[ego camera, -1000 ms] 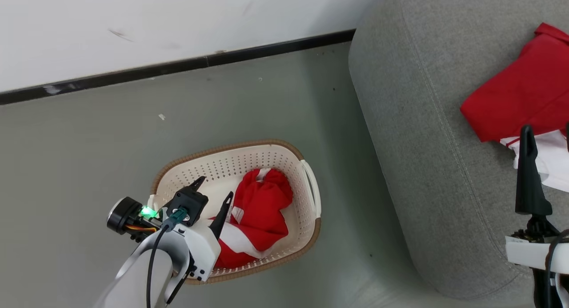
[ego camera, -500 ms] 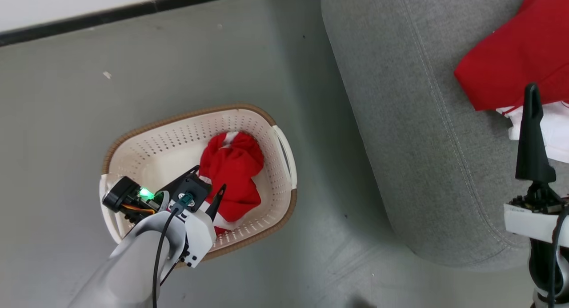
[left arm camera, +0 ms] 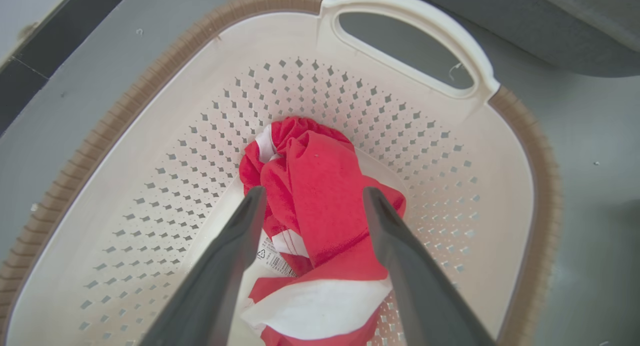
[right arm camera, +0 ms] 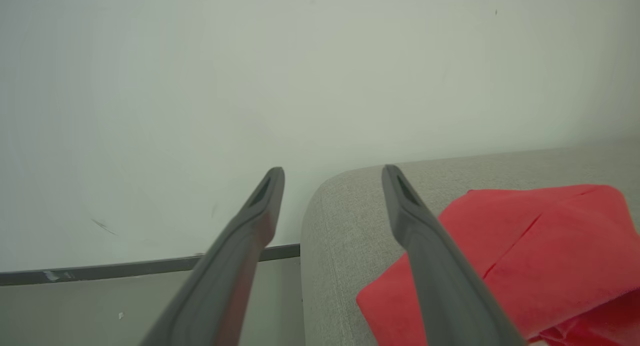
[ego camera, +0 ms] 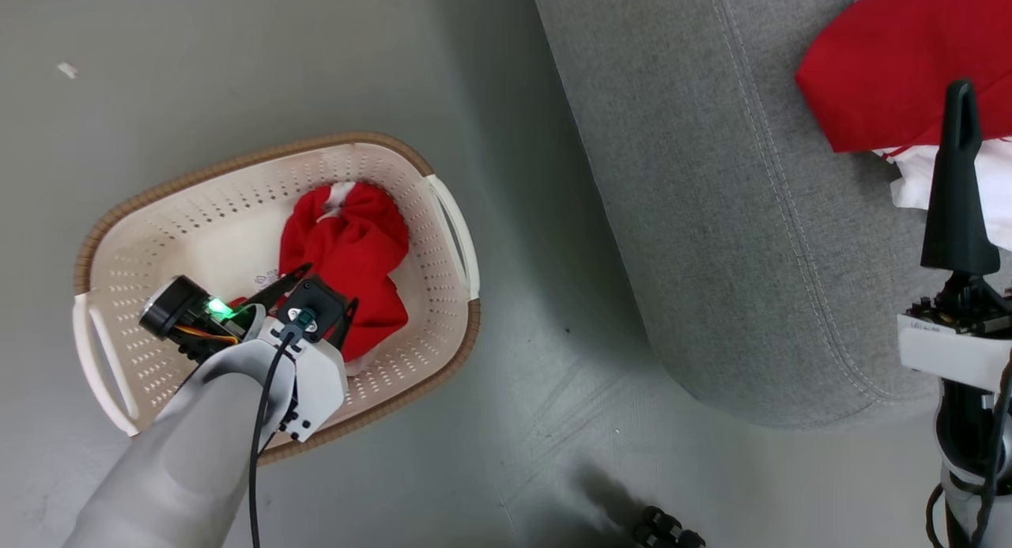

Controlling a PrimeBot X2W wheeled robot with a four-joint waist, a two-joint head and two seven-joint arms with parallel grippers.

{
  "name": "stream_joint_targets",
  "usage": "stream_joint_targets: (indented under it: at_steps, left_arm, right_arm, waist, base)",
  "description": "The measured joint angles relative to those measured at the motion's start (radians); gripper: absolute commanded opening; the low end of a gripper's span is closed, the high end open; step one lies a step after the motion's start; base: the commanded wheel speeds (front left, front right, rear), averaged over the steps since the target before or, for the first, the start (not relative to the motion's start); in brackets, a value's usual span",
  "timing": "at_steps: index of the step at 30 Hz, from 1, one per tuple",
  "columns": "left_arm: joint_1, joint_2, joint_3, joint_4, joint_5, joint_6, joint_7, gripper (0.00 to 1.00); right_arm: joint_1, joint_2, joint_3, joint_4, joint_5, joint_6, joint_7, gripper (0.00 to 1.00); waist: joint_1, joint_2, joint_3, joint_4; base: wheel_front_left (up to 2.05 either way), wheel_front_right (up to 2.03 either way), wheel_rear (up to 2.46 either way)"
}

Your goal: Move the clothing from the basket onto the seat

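seat (ego camera: 711,216): we see the grey-green sofa at the right of the head view.
basket (ego camera: 158,239): we find it on the floor (ego camera: 514,413), near the seat but apart from it.
clothing on the seat (ego camera: 877,66): a red garment over a white piece.
clothing in the basket (left arm camera: 320,196): a crumpled red bundle with a white stripe.
left gripper (left arm camera: 314,191): above the basket, jaws spread wide over the bundle, which we see is not gripped.
right gripper (right arm camera: 333,170): jaws wide apart, empty, above the seat.
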Motion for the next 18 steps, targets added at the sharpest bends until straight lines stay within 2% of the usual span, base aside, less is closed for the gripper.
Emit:
stream_joint_targets:
  at_steps: [18]
  left_arm:
    - [-0.108, 0.047, -0.030, 0.107, 0.060, 0.000, 0.006, 1.00]
  right_arm:
    - [-0.083, 0.000, 0.011, 0.014, 0.074, 0.000, 0.000, 1.00]
  waist:
    - [0.0000, 0.0000, 0.133, -0.078]
  base:
    - [0.00, 0.00, 0.00]
